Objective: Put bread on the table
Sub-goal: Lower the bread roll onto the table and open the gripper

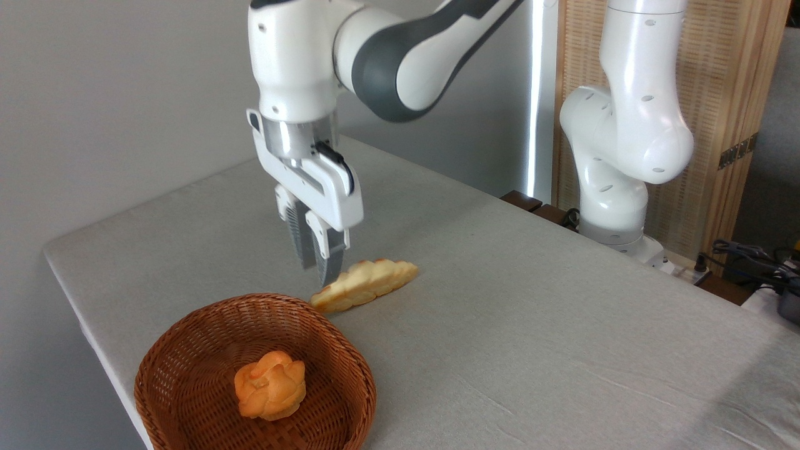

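While gripper (319, 265) hangs just above bread's (365, 285) left end, fingers nearly together, gripping nothing. Bread lies flat on table (531, 312), just beyond wicker basket (187, 350). Rose-shaped bun (270, 384) inside basket.

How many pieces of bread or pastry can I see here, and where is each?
2. The long flat bread lies on the table, just beyond the basket and beside the jaws. A round orange bun sits inside the basket. None seem hidden.
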